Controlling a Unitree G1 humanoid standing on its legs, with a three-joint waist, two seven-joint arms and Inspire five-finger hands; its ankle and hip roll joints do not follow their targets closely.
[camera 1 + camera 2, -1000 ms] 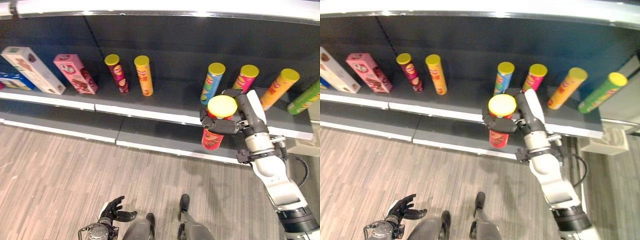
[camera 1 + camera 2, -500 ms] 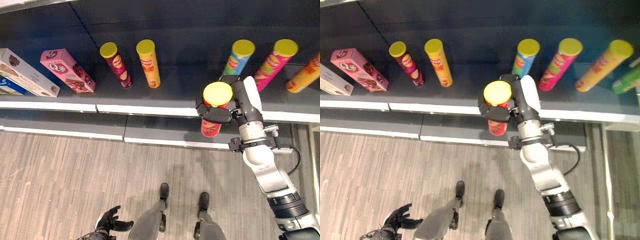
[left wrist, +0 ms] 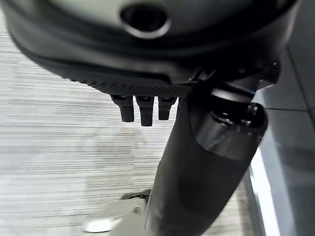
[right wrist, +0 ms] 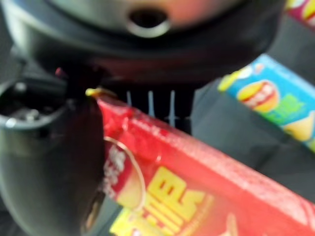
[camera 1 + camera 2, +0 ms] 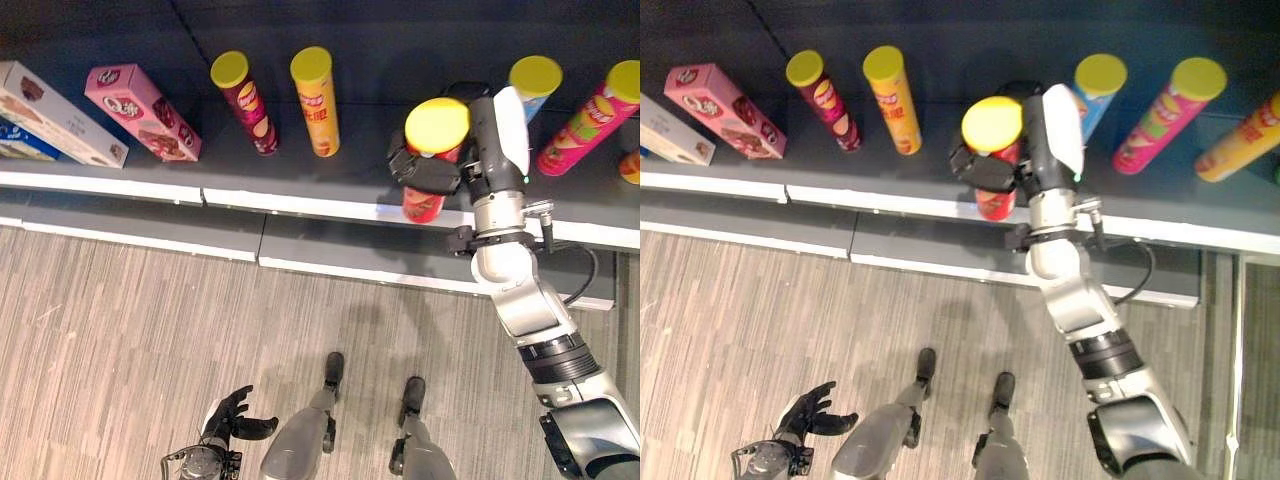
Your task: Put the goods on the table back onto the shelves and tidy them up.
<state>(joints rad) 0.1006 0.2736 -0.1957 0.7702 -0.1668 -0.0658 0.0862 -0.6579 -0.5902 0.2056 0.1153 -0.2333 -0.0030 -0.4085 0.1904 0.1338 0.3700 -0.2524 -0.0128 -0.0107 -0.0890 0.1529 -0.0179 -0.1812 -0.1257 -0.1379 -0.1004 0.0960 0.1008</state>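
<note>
A red chip can with a yellow lid (image 5: 437, 126) is upright in my right hand (image 5: 424, 171), whose fingers are curled round its upper body. The can's base (image 5: 421, 207) hangs over the front edge of the dark upper shelf (image 5: 365, 165), in the gap between an orange can (image 5: 318, 100) and a blue can (image 5: 532, 80). In the right wrist view the red can (image 4: 197, 187) lies across my palm beside the thumb (image 4: 44, 172), with the blue can (image 4: 275, 103) behind it. My left hand (image 5: 232, 418) hangs low over the floor, fingers relaxed and holding nothing.
Also on the upper shelf stand a dark red can (image 5: 243, 100), a pink can (image 5: 592, 115), a pink box (image 5: 140, 110), a white box (image 5: 55, 115) and a blue box (image 5: 25, 150). A lower shelf (image 5: 330, 245) juts out below. Wood-pattern floor (image 5: 120, 330) lies in front.
The camera has shifted. My right hand has carried the red can from over the lower shelf to the upper shelf's front edge. The left hand stays low.
</note>
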